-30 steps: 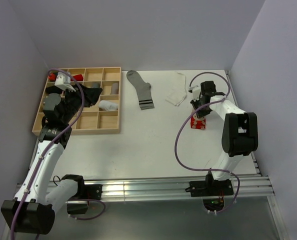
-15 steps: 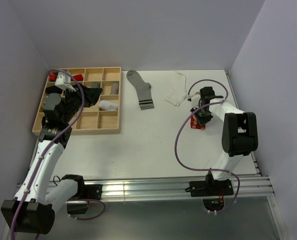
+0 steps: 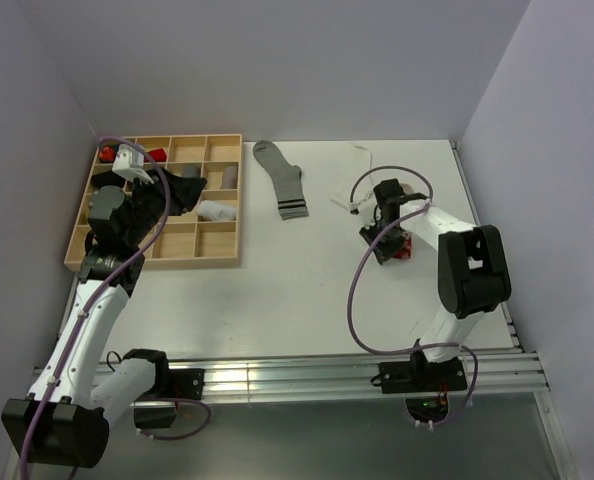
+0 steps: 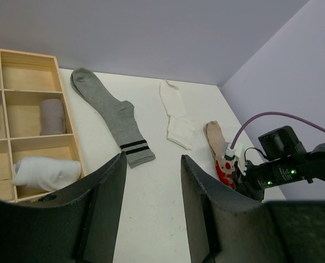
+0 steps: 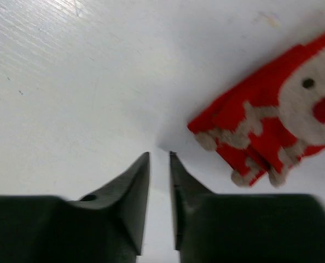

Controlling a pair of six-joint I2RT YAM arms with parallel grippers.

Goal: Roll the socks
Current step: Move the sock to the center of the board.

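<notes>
Right hand (image 5: 160, 156) narrowed to a slit, empty, low over the white worktop (image 5: 69, 82), just beside the red-and-white patterned end of the beige fabric sock (image 5: 261, 137). Risk: close here and you pinch nothing; push sideways and you bunch the fabric

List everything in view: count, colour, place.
grey sock: one, grey with black stripes, flat on the table right of the tray
white sock: one, white, flat, right of the grey sock
beige sock: one, beige with a red-and-white end, far right
wooden tray: one, light wood, table's left side
rolled white sock: one, in a tray compartment
rolled grey socks: two, side by side in the next row back
black fabric: one, bundled in one compartment at the tray's left
red items: two, in the tray's far row; kind unclear
table: one, white
left end effector: open, above the tray
right end effector: nearly shut, empty, beside the beige sock's red end
</notes>
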